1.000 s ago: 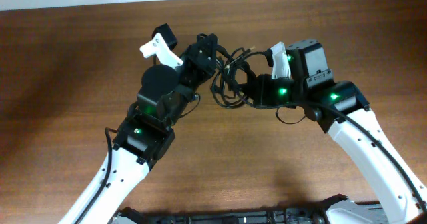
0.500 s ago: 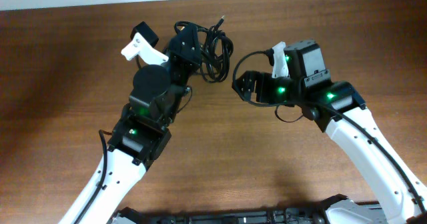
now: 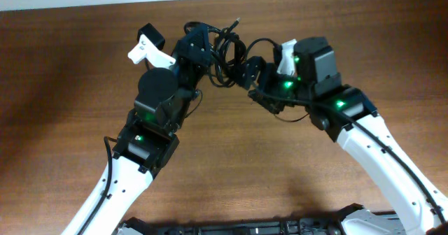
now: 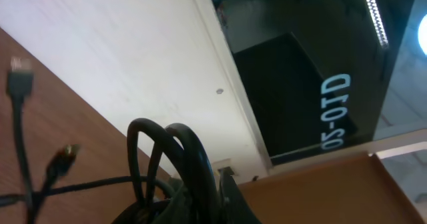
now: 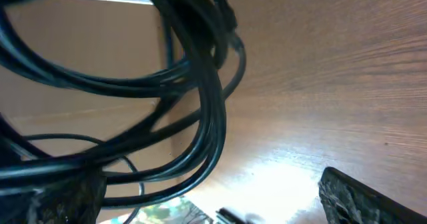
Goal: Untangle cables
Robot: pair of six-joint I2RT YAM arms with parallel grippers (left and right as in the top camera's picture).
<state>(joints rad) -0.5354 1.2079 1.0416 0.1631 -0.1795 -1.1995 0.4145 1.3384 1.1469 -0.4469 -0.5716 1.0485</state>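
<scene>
Sees the cables (image 3: pixel 225 50) in the upper centre of the overhead frame, a black bunch of tangled loops over the wooden table (image 3: pixel 70 88). Finds the left gripper (image 3: pixel 201 50) just left of the bunch, clamped tight on it. Finds the right gripper (image 3: pixel 257 84) just right of and below the bunch, jaws spread wide and gripping nothing. From the left wrist, shows two thick loops rising at bottom centre, with a thin strand ending in a small plug (image 4: pixel 20 74) at the left edge. From the right wrist, shows dark loops sweeping across the left half, with the fingers (image 5: pixel 363 197) at lower right and lower left, well apart.
</scene>
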